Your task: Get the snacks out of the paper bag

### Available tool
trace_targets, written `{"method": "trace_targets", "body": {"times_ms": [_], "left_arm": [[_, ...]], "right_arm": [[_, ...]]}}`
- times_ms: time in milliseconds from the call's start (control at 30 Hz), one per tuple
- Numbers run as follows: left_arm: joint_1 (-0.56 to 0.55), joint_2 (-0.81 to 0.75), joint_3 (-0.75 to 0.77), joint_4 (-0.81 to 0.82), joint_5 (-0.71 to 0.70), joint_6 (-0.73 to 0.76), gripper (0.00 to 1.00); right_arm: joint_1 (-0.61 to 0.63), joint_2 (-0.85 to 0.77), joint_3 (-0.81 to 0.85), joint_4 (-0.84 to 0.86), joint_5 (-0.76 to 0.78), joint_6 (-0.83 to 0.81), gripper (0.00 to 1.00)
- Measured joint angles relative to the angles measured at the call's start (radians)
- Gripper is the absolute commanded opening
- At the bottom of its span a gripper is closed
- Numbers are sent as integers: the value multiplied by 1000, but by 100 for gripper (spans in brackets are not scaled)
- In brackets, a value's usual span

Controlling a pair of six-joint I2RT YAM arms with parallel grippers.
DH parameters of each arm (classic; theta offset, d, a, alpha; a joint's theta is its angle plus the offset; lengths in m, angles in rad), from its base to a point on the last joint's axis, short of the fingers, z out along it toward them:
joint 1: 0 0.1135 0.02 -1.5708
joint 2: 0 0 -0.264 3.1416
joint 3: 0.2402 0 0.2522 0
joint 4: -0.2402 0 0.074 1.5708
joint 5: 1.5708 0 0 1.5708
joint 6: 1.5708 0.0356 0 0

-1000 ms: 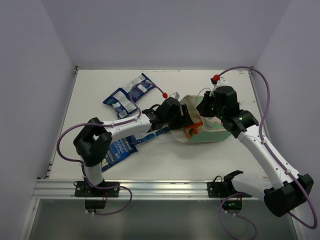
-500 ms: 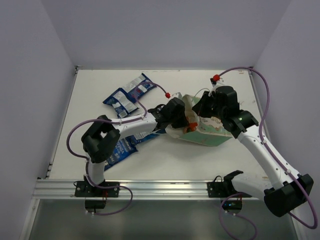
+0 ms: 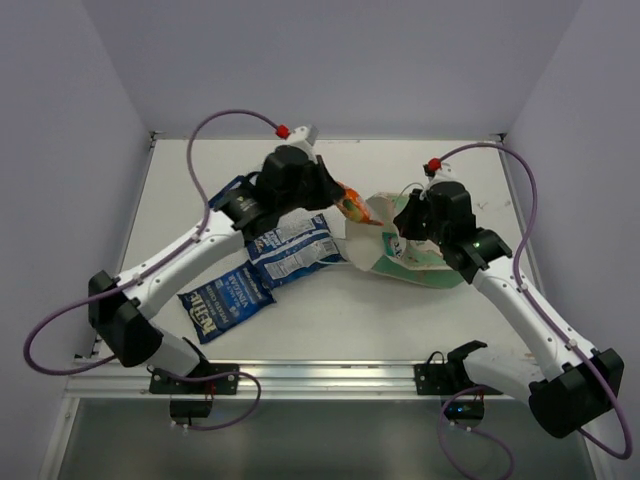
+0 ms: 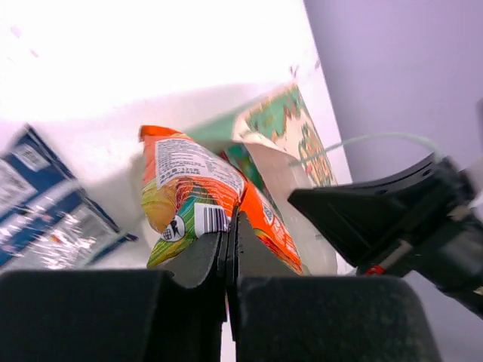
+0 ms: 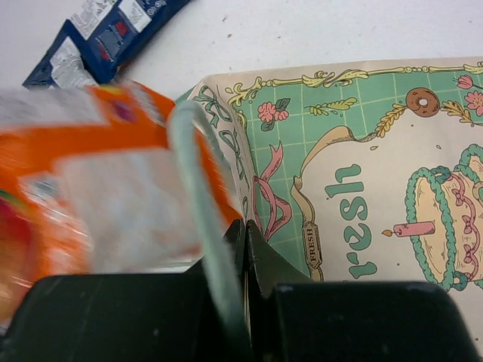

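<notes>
The left claw (image 4: 230, 235) is clenched tight on one edge of the orange packet (image 4: 198, 197), which is up in the air just beside the mouth of the paper bag (image 3: 405, 262). The right claw (image 5: 245, 230) is pinched shut on the rim of the bag, and the bag lies tipped over on the tabletop (image 3: 330, 320). To do this well, the left claw should grip hard, carry the packet over near the blue packets (image 3: 292, 250), go down low and only then let go, while the right claw holds the bag steady so it does not slide.
</notes>
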State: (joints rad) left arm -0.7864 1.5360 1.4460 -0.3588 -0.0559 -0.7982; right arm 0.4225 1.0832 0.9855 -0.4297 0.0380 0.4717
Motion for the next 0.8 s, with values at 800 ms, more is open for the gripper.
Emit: {"method": "trace_targets", "body": {"times_ms": [800], "left_arm": [[352,340,191,209,204,180,25]], "right_arm": [[-38,-45,23,-93,11,-159,0]]}}
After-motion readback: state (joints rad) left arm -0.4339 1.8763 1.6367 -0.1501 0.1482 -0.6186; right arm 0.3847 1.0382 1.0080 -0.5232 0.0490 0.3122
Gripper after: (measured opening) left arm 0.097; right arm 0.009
